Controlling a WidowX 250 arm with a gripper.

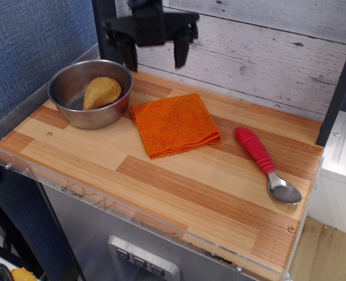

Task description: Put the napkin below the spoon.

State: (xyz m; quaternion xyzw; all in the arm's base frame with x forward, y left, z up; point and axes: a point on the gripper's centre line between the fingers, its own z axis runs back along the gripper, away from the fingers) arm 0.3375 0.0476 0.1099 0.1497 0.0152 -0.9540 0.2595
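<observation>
The orange folded napkin (174, 124) lies flat on the wooden table top, just right of the steel bowl. The spoon (267, 164), with a ribbed red handle and a shiny metal bowl, lies to the right of the napkin, its metal end toward the front right. My black gripper (154, 57) hangs in the air above the table's back edge, over the far side of the napkin. Its two fingers (181, 54) are spread wide apart and hold nothing.
A steel bowl (73, 82) with a tan rounded lump (101, 92) in it stands at the back left. A whitewashed plank wall (266, 52) rises behind the table. A clear plastic lip (132, 216) runs along the table's front edge.
</observation>
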